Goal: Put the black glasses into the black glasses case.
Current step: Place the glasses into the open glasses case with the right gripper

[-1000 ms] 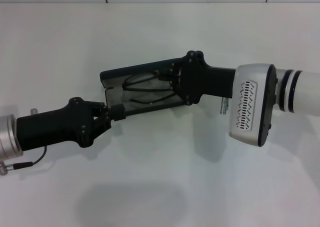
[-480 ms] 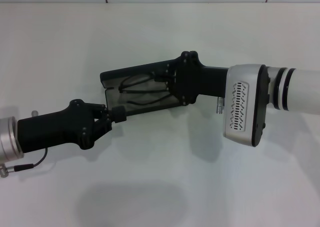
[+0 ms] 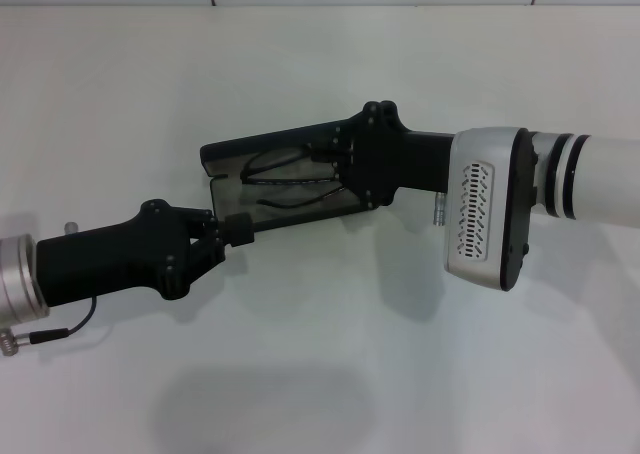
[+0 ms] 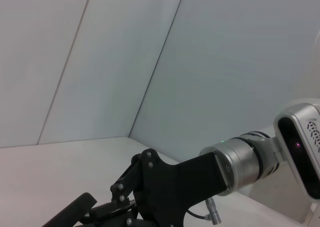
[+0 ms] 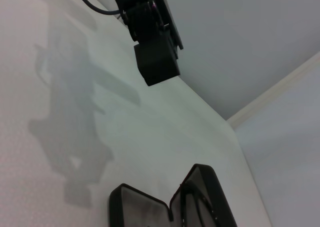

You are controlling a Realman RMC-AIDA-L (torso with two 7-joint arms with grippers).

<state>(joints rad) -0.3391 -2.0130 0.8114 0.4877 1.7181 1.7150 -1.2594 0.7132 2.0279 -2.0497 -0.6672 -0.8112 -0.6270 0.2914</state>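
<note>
Now: black glasses (image 3: 285,181) at open black glasses case (image 3: 225,152), mid-table (image 3: 320,374).
You see left gripper (image 3: 232,228) fingers closed in the air, clear of the case; right gripper (image 3: 335,164) over glasses, finger state unclear.

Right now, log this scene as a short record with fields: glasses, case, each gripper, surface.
glasses: black glasses at the open case, under the right gripper
case: black glasses case open on the table, lid up, grey lining showing
right gripper: right gripper at the case's right end, over the glasses; grip not discernible
left gripper: left gripper in the air, clear of the case
surface: white table
task status: glasses at the case, whether still held not discernible; lid not yet shut
</note>
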